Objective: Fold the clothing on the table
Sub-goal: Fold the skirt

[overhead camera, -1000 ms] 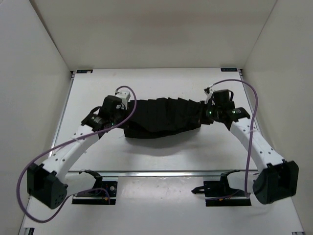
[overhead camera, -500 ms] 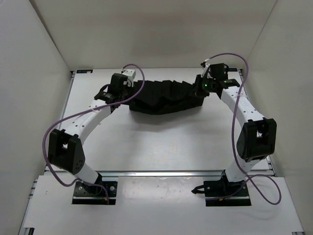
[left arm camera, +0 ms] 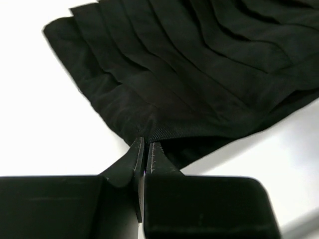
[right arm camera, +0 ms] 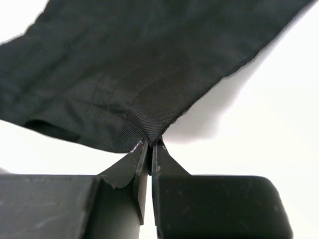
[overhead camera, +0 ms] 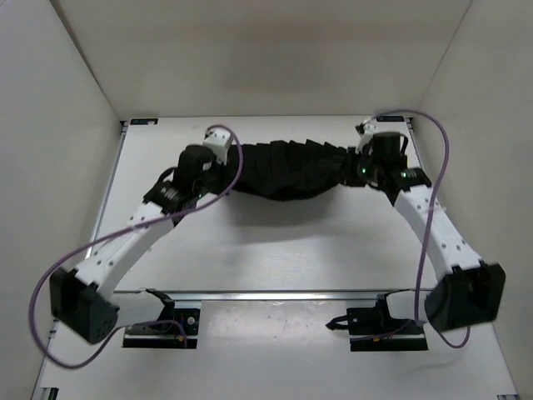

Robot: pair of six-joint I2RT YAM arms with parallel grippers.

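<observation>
clothing (overhead camera: 287,171) hangs between left gripper (left arm camera: 145,149) and right gripper (right arm camera: 151,144), both clamped on mere corner tips; uneven pull risks slip.

Top external: looking down from high behind the arms, taking in the whole table (overhead camera: 275,250).
Wrist views: facing forward, very close.
Shared: all are showing the clothing (overhead camera: 291,171).
</observation>
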